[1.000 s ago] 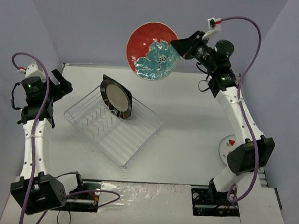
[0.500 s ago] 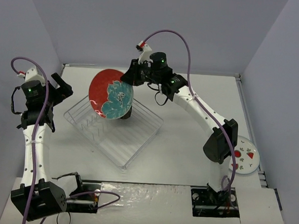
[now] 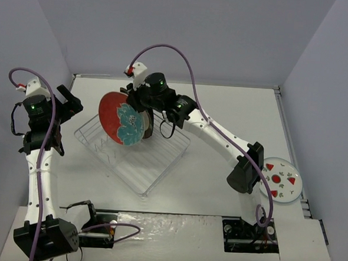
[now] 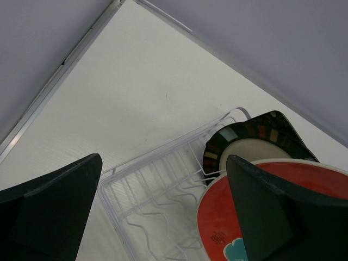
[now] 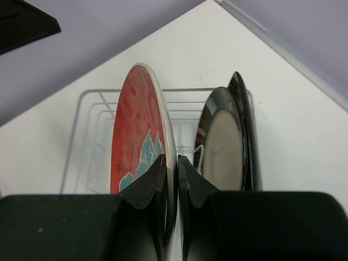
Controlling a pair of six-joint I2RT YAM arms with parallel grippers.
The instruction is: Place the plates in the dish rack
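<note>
Firmly shut right claw pinched rim of red-and-teal floral plate, upright over dish rack, just beside black-rimmed plate standing inside. Left claw gaped wide, empty, near rack. White red-triangle plate lay on tabletop, well apart.

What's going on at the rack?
The right gripper clamps the rim of the red-and-teal floral plate, holding it on edge at the dish rack, beside the square black plate and beige plate already standing there. The left gripper hangs open beside the rack. The white plate with red triangles lies on the table.
</note>
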